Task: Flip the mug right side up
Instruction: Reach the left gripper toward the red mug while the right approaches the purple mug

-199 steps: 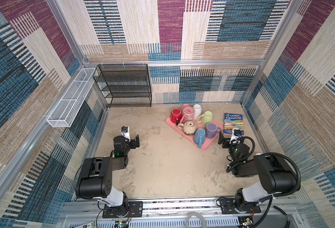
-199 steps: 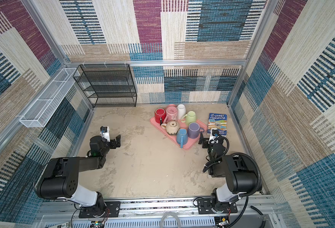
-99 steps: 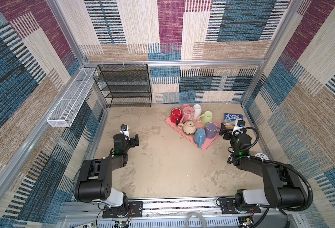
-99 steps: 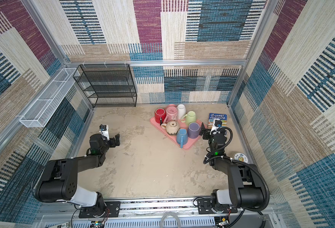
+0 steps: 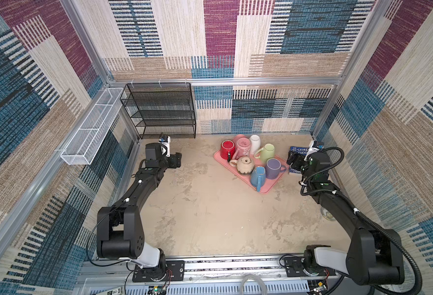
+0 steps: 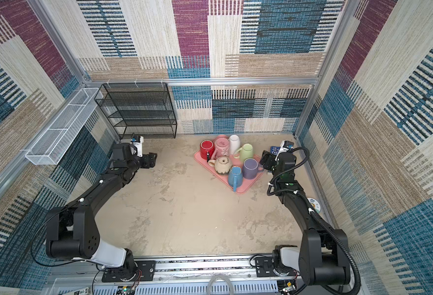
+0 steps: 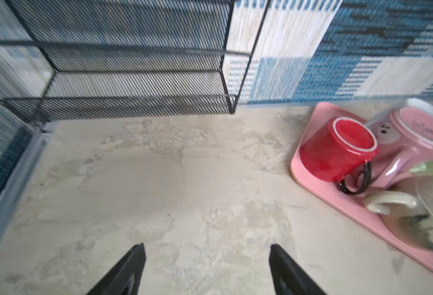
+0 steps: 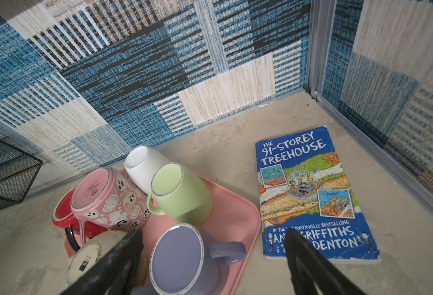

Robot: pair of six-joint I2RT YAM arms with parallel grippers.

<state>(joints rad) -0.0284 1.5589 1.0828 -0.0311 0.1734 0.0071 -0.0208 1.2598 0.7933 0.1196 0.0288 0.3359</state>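
Both arms have just stretched out from the near edge of the bench (image 5: 210, 217). The right claw (image 5: 292, 161) now hangs by the book (image 8: 312, 191) toward the far right corner, just beside the pink tray (image 5: 266, 190), jaws well apart and empty. The left claw (image 5: 177, 163), also spread and empty, hovers near the far left. The mugs sit bottom-up on the tray. The purple mug (image 5: 274, 168) is nearest the right claw, so I'd guess it's the target. Nothing is gripped or turned yet.
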